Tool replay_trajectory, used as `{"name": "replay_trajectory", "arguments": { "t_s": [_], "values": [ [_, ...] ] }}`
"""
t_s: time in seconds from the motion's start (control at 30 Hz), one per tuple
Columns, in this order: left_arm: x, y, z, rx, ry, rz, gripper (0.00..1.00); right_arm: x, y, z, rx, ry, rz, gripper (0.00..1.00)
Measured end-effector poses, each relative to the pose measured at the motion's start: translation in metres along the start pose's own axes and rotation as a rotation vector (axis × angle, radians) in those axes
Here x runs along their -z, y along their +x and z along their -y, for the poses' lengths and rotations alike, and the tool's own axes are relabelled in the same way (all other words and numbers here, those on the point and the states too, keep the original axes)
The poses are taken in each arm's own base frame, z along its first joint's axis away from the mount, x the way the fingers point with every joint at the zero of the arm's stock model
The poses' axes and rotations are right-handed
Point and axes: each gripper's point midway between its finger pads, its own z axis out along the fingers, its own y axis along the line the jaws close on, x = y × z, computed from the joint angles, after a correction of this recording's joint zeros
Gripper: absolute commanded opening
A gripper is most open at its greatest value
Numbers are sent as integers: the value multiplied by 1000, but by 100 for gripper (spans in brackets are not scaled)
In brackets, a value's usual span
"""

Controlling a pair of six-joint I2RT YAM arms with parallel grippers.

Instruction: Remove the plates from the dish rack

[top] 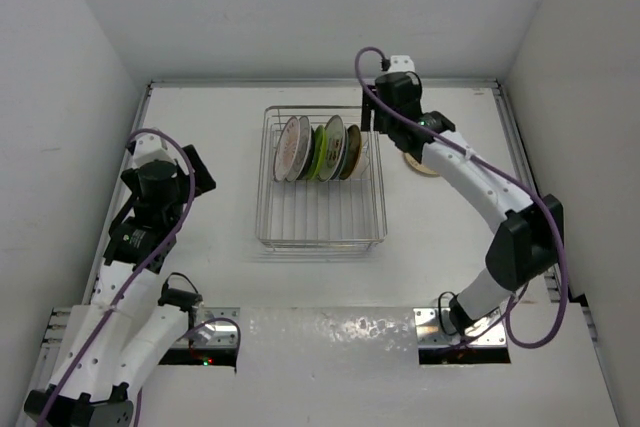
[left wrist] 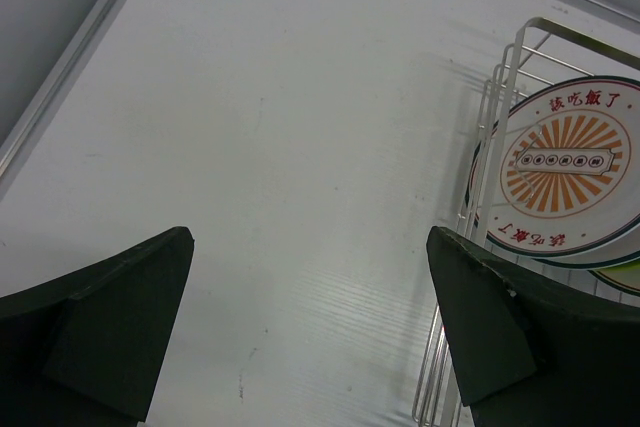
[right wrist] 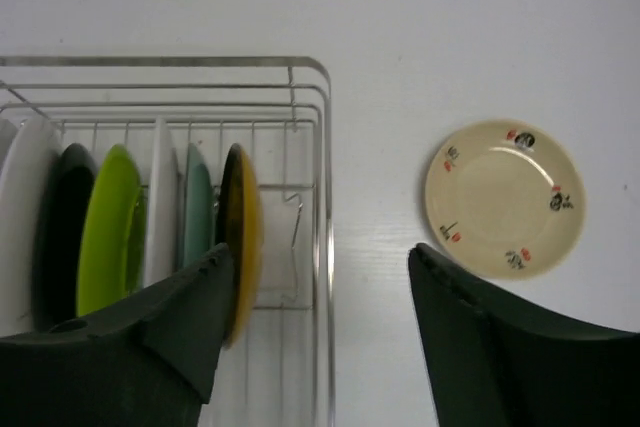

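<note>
The dish rack [top: 320, 219] is a silver wire basket in the middle of the table. Several plates stand upright in a row at its far end, among them a pale one [top: 292, 147] and a lime green one [top: 320, 153]. The right wrist view shows the lime green plate [right wrist: 105, 227], a teal one [right wrist: 196, 217] and a yellow-gold one [right wrist: 244, 237] at the row's right end. A cream plate [right wrist: 503, 199] with small red and black marks lies flat on the table to the right of the rack. My right gripper [right wrist: 320, 252] hangs open over the rack's right rim, holding nothing. My left gripper [left wrist: 308, 234] is open and empty, left of the rack.
In the left wrist view the rack's wire wall [left wrist: 492, 137] stands at the right, with a white plate [left wrist: 565, 172] bearing an orange sunburst and red characters behind it. White walls enclose the table on three sides. Bare table lies left of the rack.
</note>
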Motion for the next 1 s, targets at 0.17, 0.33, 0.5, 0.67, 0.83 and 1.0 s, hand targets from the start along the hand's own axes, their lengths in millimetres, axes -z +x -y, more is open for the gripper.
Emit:
{"name": "replay_trajectory", "arguments": {
  "t_s": [0.17, 0.33, 0.5, 0.67, 0.83, 1.0],
  "values": [
    [0, 0, 0, 0, 1, -1, 100, 21, 18, -22, 130, 17, -30, 42],
    [0, 0, 1, 1, 5, 0, 100, 5, 41, -38, 211, 41, -116, 43],
    [2, -1, 1, 4, 10, 4, 100, -6, 62, -45, 254, 48, -172, 43],
    [2, -1, 2, 5, 16, 5, 100, -14, 67, -50, 260, 56, -191, 40],
    [2, -3, 3, 7, 20, 10, 100, -32, 77, -56, 264, 70, -216, 32],
    [2, -3, 3, 8, 21, 10, 100, -47, 91, -58, 262, 103, -240, 14]
  ]
}}
